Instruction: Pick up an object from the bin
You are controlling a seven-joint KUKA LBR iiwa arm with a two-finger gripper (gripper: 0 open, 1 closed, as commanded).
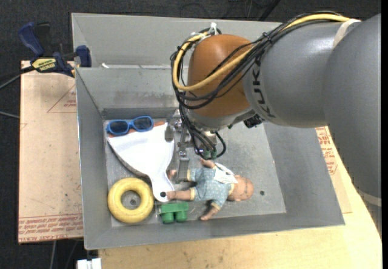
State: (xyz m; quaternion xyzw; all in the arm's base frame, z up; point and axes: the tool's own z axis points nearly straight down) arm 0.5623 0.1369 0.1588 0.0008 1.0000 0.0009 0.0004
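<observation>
My gripper [183, 156] reaches down under the orange cover into the middle of the bin. Its tip stands at the right edge of a white flat plastic piece [144, 151] and just above the left end of a small doll [213, 189] in a pale blue dress. The doll lies on its back with its head to the right and its limbs spread; one limb reaches up right beside the gripper's tip. A green block [173, 213] lies just below the doll's left end. Whether anything is held is hidden by the gripper's own body.
Blue sunglasses [130, 125] lie at the back left, above the white piece. A yellow ring [130, 200] sits in the front left corner. The arm and its cables cover the bin's back right.
</observation>
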